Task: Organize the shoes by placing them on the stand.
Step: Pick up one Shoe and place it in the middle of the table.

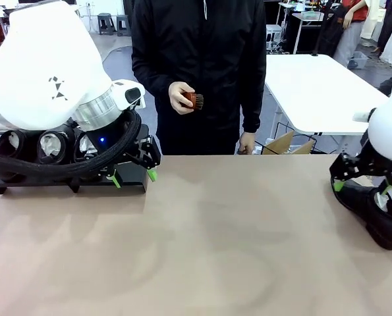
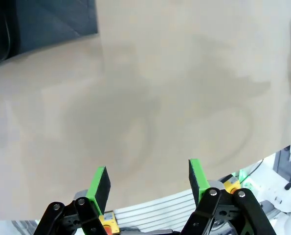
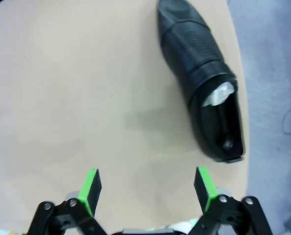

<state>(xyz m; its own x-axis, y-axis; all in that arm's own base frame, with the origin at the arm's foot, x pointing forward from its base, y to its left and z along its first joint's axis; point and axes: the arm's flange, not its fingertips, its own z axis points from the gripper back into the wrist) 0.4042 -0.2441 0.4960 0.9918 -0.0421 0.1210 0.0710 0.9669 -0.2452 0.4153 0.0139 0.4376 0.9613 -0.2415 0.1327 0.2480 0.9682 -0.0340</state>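
Front view, far left: the stand [image 1: 70,181] sits at the table's left edge with shoes [image 1: 51,146] already lined up on it, heels facing us. The left gripper [image 1: 133,172] hangs just in front of the stand, its fingers spread and holding nothing; in its own wrist view there is bare table between the green pads. In the middle, a person stands across the table [image 1: 202,230] holding a small brush [image 1: 195,100] in one hand.

On the far right, one last shoe [image 1: 373,214] lies near the table's edge. The right gripper [image 1: 362,187] hovers over it, wide open and empty. I think the job now is to grab this shoe. In the right wrist view the shoe [image 3: 204,78] sits off to one side of the fingers, so the gripper [image 3: 148,190] should slide over until the shoe's middle is between its pads, then go down and squeeze gently.
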